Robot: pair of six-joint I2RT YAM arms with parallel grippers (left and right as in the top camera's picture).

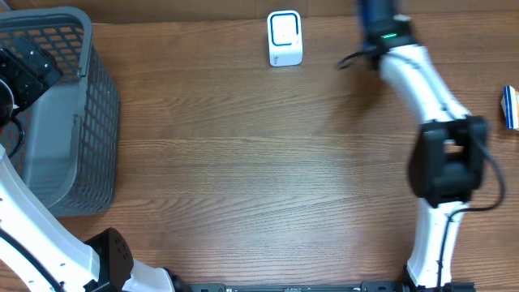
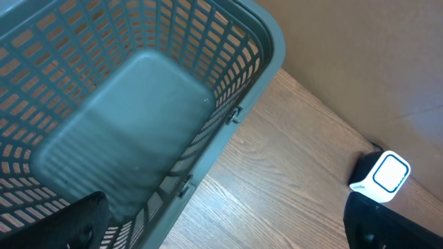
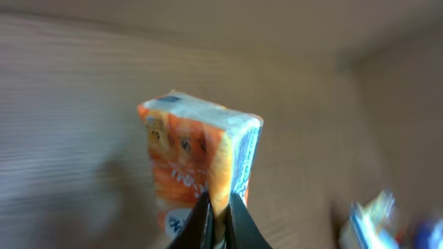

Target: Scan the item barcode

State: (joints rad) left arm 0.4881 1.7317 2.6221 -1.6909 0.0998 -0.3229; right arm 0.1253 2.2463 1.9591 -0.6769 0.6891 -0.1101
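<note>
Right gripper is clenching on the lower edge of an orange packet, with its fingers pinching close together on it. The packet is standing upright above them, showing a cat face on its front. The print is blurring too much to pick out a barcode. Overhead, this arm is reaching in to the right of the white scanner, near the far edge of the table.

Left gripper is hanging far left of the scanner, over the grey basket, jaws spread wide and released.

A blue-and-white pack is lying well right of the scanner, at the table's edge.
</note>
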